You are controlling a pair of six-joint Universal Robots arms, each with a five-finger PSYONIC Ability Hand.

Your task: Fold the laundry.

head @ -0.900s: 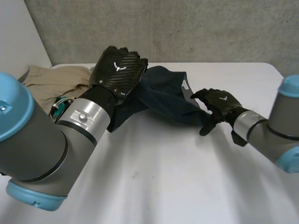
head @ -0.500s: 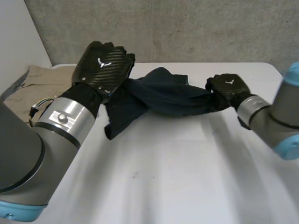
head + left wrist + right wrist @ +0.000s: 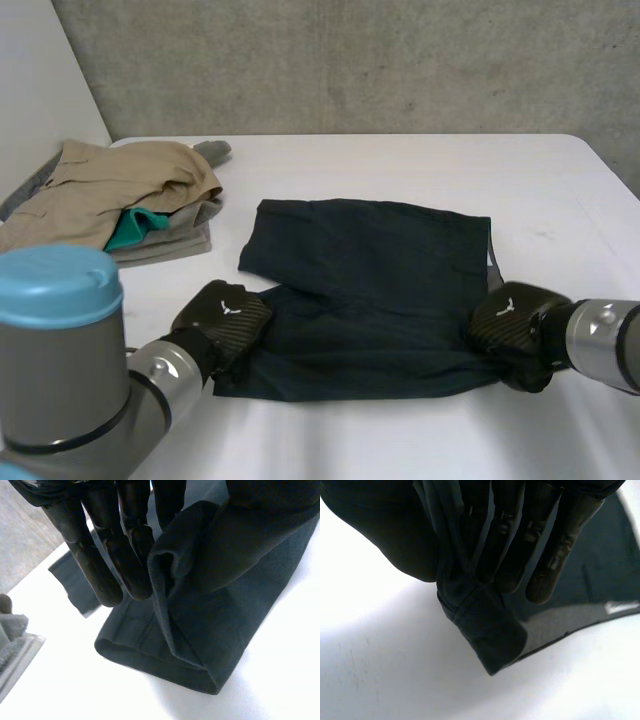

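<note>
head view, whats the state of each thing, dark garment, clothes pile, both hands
dark garment: spread mostly flat, near corners held
clothes pile: heaped, unfolded, apart from the garment
left hand: pinching the garment's near left corner
right hand: pinching its near right corner

I read the dark navy garment (image 3: 370,270) as matt, soft cloth with stitched hems, lying on a smooth white table (image 3: 400,430). The left hand (image 3: 222,318) and right hand (image 3: 510,325) have glossy carbon-weave backs. The wall (image 3: 350,60) is rough grey concrete.
</note>
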